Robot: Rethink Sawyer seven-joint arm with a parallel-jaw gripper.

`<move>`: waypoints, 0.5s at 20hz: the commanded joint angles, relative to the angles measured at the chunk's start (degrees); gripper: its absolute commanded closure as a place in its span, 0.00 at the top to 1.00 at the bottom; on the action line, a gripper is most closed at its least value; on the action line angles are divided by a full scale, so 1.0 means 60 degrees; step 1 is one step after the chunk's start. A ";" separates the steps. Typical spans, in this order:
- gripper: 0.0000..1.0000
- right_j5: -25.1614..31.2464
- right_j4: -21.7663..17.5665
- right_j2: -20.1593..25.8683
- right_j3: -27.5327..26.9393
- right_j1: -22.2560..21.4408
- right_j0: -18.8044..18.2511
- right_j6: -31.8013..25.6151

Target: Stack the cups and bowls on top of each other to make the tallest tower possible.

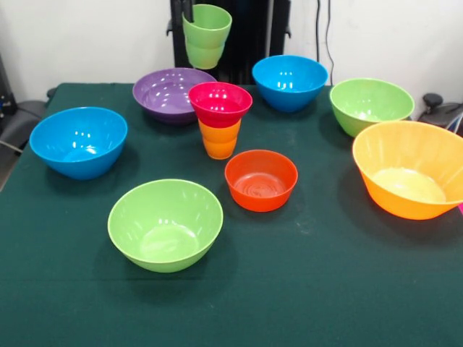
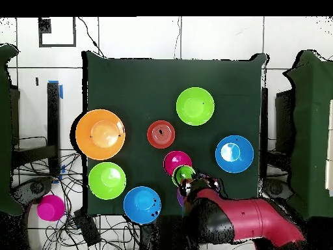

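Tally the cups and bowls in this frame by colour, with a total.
Green: 3, the light green cup held up in the air, the near green bowl, the far green bowl
Blue: 2, and
Orange: 2, the cup and the large bowl
Orange-red: 1
Magenta: 1
Purple: 1
Total: 10

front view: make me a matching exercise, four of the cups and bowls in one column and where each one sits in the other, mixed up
Things:
1. magenta bowl
2. light green cup
3. large orange bowl
4. purple bowl

Places:
A. on the table at its right edge
B. up in the air, clear of the table, at the arm
C. resting on the orange cup
D. on the table behind the orange cup, at the far side

Pairs: 1-C, 2-B, 3-A, 4-D
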 commanded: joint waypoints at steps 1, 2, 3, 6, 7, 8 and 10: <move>0.00 -0.0614 -0.0780 -0.0643 0.0600 0.0608 0.0568 0.0796; 0.00 -0.0629 -0.0794 -0.0701 0.0627 0.0608 0.0610 0.0797; 0.00 -0.0700 -0.0799 -0.0762 0.0673 0.0603 0.0653 0.0835; 0.00 -0.0892 -0.0822 -0.0940 0.0773 0.0600 0.0782 0.0918; 0.00 -0.0942 -0.0835 -0.0995 0.0781 0.0607 0.0826 0.0925; 0.00 -0.0959 -0.0854 -0.1047 0.0764 0.0650 0.0870 0.0913; 0.00 -0.1033 -0.0880 -0.1150 0.0734 0.0722 0.0944 0.0890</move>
